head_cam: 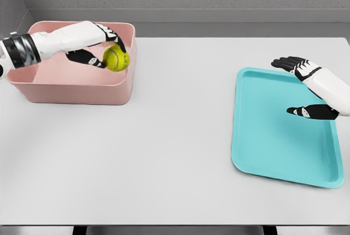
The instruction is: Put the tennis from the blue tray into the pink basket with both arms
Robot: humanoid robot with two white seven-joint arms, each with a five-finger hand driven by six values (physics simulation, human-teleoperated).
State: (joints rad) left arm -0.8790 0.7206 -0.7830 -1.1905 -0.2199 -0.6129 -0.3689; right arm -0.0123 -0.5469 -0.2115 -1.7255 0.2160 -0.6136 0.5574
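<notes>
Nearly done: the left hand [104,49] grips the ball [116,58] over the basket [76,90], unreleased, while the right hand [306,90] hangs open above the bare tray [273,158].

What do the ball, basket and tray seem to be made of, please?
Ball: fuzzy yellow-green felt with a pale seam, probably over rubber. Basket: smooth matte pink walls, likely plastic. Tray: glossy turquoise with a moulded rim, likely plastic.
</notes>
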